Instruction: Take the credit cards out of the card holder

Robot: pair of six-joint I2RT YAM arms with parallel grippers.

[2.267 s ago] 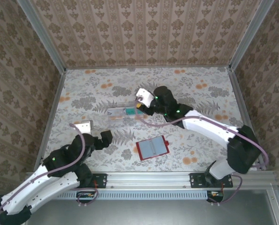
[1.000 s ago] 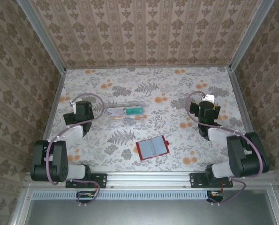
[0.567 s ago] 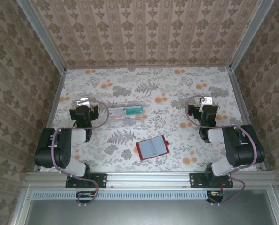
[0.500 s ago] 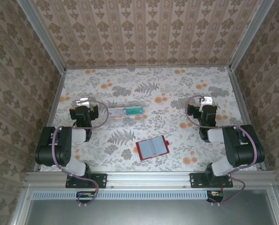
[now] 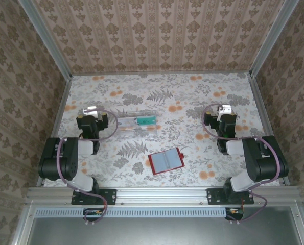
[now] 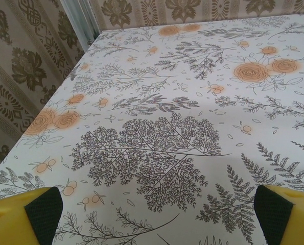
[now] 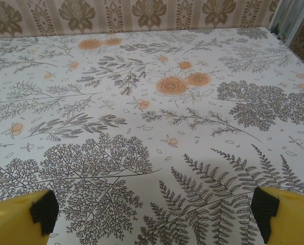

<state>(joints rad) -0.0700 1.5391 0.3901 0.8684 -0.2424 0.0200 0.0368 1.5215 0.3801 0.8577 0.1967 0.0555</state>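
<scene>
Your left gripper (image 6: pixel 157 217) and right gripper (image 7: pixel 154 214) both stand with jaws wide apart and nothing between them. Each is parked low over the bare floral desk (image 5: pixel 203 94) at its own side, well apart from the work. Between them, nearer the front edge, the card holder (image 5: pixel 166 161) lies open with its grey pockets up. Farther back, a clear tray (image 5: pixel 154 130) holds a teal card (image 5: pixel 146 121) and a pale whitish-grey card (image 5: pixel 127 128). I can't tell whether any pocket hides another card. As I judge it, you risk stopping early, or pinching the holder's thin flap and dragging the whole thing. No brand or writing is readable anywhere.
</scene>
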